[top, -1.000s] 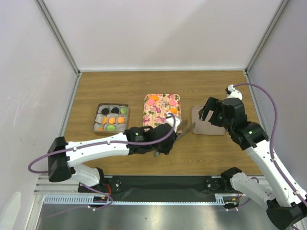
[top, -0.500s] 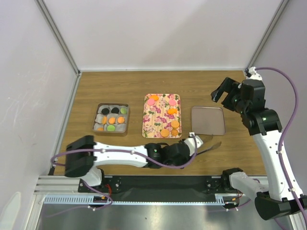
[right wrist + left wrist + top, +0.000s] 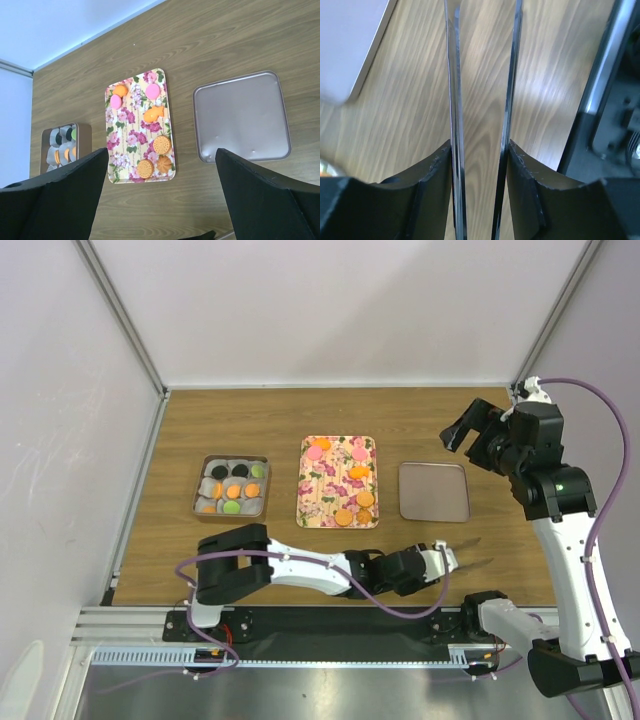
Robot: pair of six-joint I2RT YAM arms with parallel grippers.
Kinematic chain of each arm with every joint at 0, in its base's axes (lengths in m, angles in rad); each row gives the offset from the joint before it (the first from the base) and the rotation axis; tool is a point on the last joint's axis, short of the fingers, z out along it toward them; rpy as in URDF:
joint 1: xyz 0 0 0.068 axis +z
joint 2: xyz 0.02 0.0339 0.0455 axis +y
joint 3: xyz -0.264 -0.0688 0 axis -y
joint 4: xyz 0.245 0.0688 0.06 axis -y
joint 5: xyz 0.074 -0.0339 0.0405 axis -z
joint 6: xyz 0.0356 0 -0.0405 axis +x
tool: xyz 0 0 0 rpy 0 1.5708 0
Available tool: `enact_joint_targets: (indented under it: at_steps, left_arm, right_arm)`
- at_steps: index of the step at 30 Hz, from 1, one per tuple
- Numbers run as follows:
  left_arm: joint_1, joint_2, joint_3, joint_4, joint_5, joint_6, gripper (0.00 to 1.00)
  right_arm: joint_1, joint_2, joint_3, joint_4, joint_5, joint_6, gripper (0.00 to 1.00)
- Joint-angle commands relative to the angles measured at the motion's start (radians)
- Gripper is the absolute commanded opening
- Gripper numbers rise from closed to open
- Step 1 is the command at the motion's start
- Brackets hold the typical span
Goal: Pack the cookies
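Cookies split between tray and tin, both your grippers empty

A handful of cookies (image 3: 343, 517) lie flat on the floral tray (image 3: 325, 485), and more sit in the tin (image 3: 199, 495) left of it. They're mostly round, so no real long axis, except the orange fish-shaped one (image 3: 154, 114) lying crosswise to the tray's length. The lid (image 3: 433, 491) is just right of the tray. Your left gripper (image 3: 484, 550) is nearer you than the tray, off its right corner, blades a narrow slit apart with nothing between. Your right gripper (image 3: 470, 440) hangs well right of the tray, spread wide.
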Motion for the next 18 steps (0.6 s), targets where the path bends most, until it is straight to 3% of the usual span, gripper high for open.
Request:
enact_joint_targets:
  at_steps: [1,18]
  left_arm:
    - [0.000,0.051,0.073,0.104,0.048,0.088,0.48]
    - [0.042,0.173,0.170,0.152,0.155,0.096,0.57]
  right_arm:
    - [-0.006,-0.023,0.047,-0.010,-0.015,-0.024,0.96]
    - [-0.032,-0.055,0.043,-0.048,0.006,-0.035,0.96]
